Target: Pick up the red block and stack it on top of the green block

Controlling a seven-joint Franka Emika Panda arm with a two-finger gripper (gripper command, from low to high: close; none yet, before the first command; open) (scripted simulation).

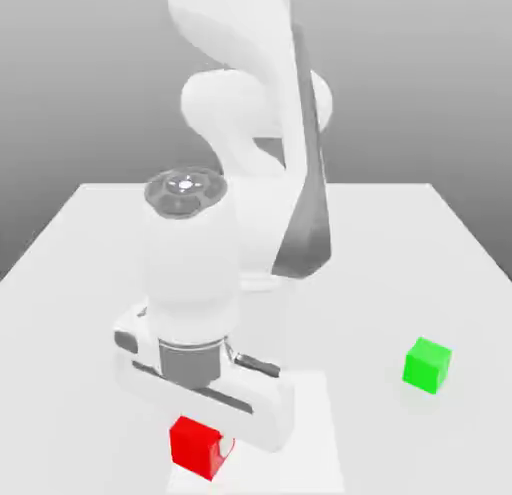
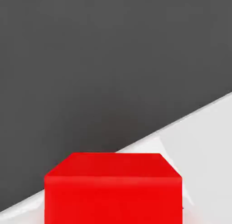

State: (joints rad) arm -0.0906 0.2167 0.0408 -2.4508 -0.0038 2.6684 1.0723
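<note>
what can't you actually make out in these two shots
- Hand, exterior view: its fingertips sit behind its own body and the red block, so contact cannot be checked.
- Red block, hand view: lower part cut off by the picture's edge.
- Green block, exterior view: far faces turned away.
- Table, exterior view: near edge cut off.

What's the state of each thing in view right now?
red block: held in the hand, clear of the table, not yet on the green block.
green block: on the table, nothing on top, off to the exterior view's right, apart from the red block.
pincer: shut on the red block.
</note>
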